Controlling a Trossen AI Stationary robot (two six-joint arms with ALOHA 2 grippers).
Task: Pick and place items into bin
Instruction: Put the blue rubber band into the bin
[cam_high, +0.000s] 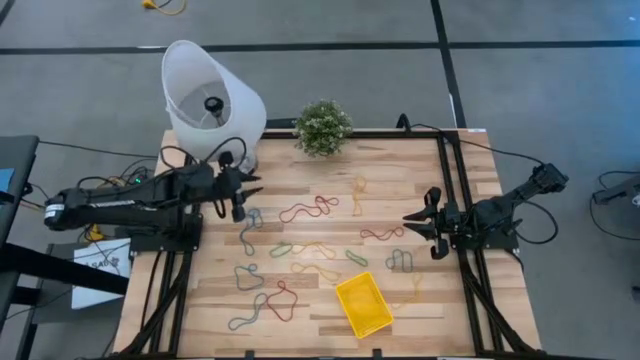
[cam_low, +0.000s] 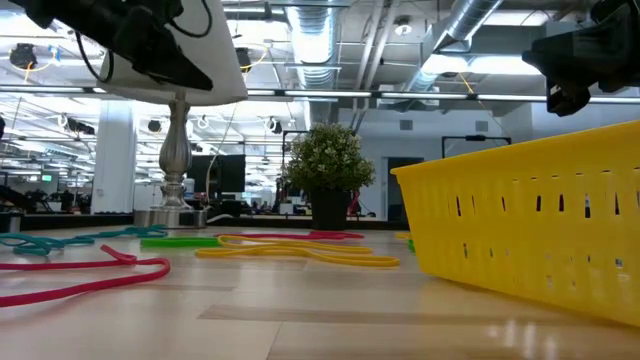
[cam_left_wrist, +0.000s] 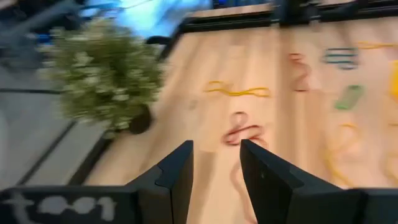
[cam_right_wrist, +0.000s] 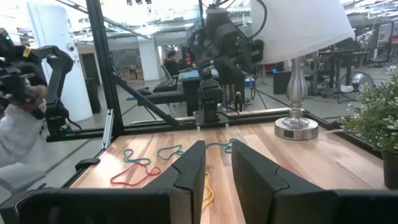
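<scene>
Both hands, the left (cam_high: 243, 192) near the white conical lampshade (cam_high: 212, 97) and the right (cam_high: 423, 224) opposite, are held released and empty above thin floppy coloured rubber loops (cam_high: 308, 209) strewn on the pale wooden-plank counter (cam_high: 300, 310), beside the shallow slotted yellow plastic bin (cam_high: 363, 305).

left tool (cam_high: 243, 195) by lampshade (cam_high: 212, 95) | right tool (cam_high: 424, 222) at right | bin (cam_high: 363, 304) front | loops (cam_high: 308, 208) scattered

Pale lettering can be seen on the left gripper in the left wrist view.
</scene>
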